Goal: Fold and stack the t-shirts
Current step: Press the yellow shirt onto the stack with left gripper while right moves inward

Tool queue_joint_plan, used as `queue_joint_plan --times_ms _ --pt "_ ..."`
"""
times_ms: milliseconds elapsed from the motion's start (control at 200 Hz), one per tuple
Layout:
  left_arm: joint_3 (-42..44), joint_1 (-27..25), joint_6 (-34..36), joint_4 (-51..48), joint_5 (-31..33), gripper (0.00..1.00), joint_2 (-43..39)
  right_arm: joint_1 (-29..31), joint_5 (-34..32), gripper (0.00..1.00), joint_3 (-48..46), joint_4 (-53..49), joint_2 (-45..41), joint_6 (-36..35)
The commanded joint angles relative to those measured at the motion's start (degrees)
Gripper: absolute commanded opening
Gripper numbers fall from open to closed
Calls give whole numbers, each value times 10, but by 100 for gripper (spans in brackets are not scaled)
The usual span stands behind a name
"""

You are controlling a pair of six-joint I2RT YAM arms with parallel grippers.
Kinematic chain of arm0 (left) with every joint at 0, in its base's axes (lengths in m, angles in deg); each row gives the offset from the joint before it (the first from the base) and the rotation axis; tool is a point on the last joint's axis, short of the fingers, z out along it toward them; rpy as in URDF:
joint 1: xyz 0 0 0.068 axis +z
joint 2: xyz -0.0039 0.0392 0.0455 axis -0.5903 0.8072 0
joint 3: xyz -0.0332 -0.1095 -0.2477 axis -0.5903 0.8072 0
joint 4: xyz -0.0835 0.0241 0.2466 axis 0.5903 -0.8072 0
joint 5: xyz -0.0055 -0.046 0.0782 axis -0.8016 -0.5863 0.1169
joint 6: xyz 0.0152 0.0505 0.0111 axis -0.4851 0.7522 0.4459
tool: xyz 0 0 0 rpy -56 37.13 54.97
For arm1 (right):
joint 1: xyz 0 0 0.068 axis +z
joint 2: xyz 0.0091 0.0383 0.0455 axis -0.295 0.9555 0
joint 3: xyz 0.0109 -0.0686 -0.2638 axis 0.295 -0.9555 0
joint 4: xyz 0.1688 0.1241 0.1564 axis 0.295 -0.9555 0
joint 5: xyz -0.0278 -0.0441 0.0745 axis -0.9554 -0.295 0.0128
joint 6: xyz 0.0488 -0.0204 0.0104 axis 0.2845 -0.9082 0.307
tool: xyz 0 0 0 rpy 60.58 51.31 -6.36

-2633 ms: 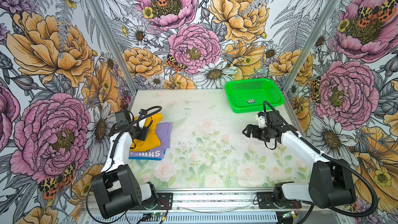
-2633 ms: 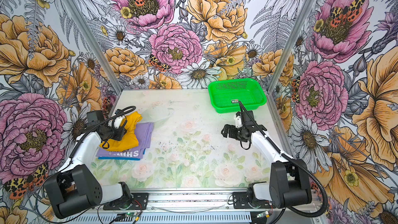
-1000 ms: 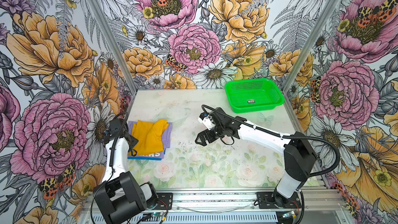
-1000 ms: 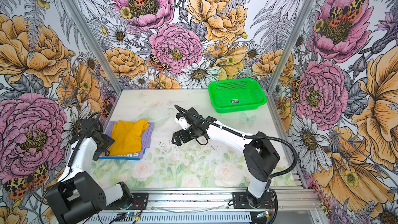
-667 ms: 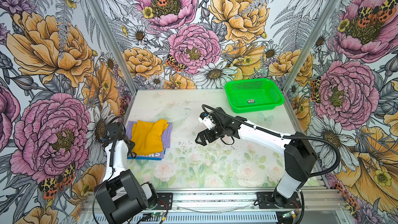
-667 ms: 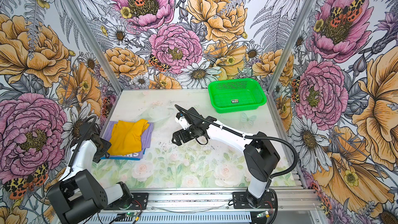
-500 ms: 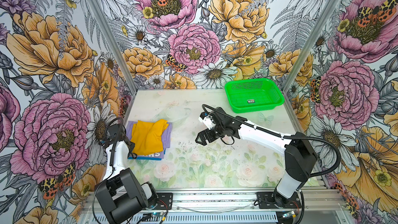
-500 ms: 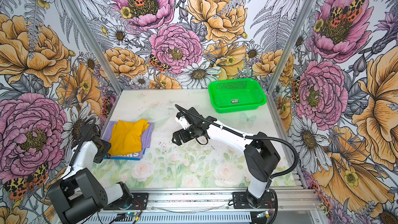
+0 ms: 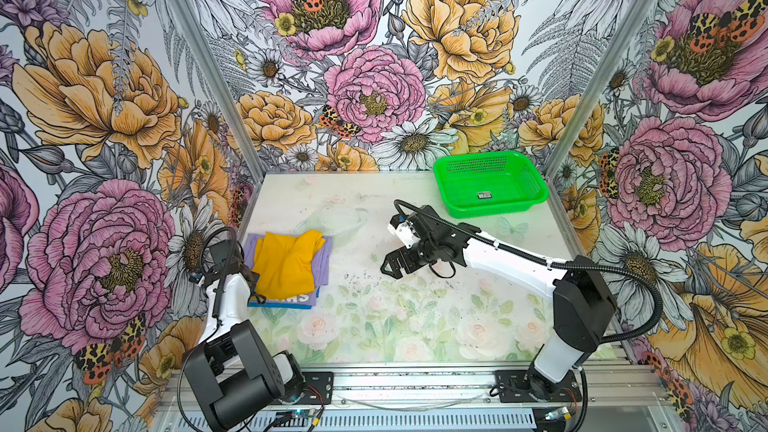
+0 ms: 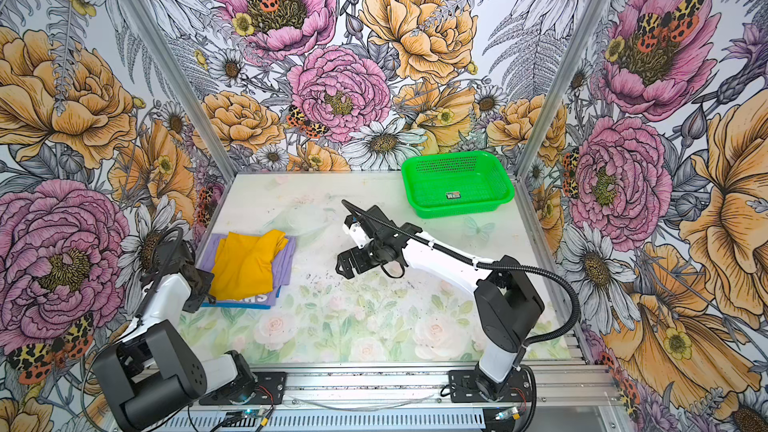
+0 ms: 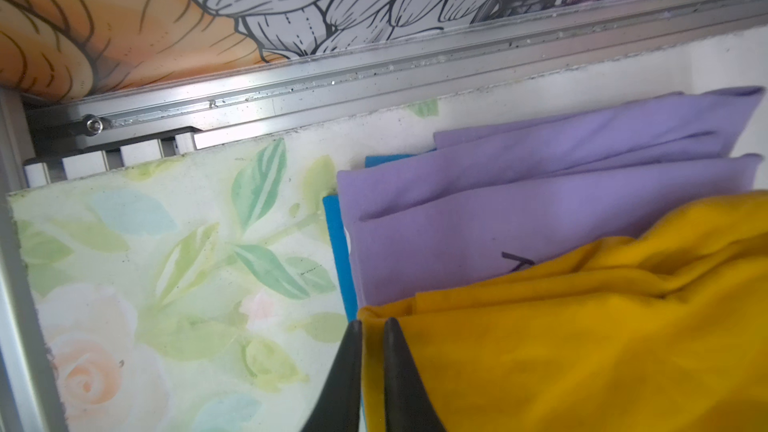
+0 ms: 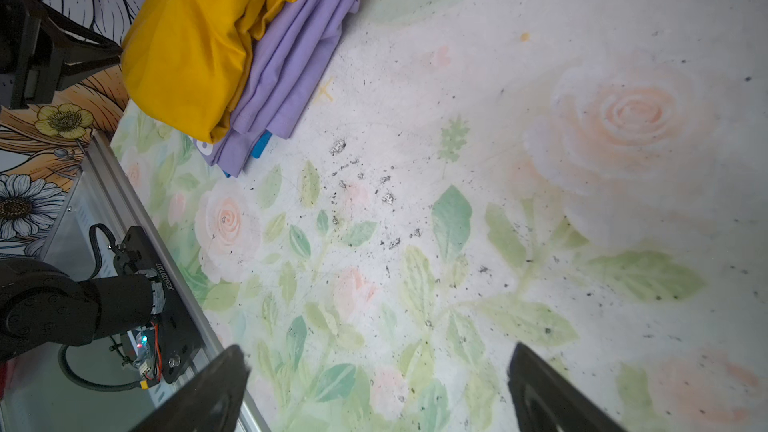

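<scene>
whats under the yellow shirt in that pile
The yellow t-shirt lies on a folded lavender t-shirt, with a blue t-shirt at the bottom, only its edge showing. Most of the lavender's print is covered.

We see a floral-printed table. At two o'clock on it sits a green mesh basket. At nine o'clock the blue t-shirt lies bottommost in its stack. Dark specks, perhaps grit, dot the middle.

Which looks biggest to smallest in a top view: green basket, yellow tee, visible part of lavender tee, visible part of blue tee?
1. green basket
2. yellow tee
3. lavender tee, edges only
4. blue tee, a sliver
</scene>
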Motion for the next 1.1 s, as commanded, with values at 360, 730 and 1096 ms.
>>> queue_joint_plan --times_ms 360,730,1096 --pt "64 9 -39 76 -37 39 -19 -4 -12 99 -12 -4 -21 2" --pt "66 10 -37 80 -38 8 -30 -4 -11 100 -2 -6 -12 5" --pt "64 16 -26 88 -59 0 -91 -5 -12 100 -2 -8 -14 6"
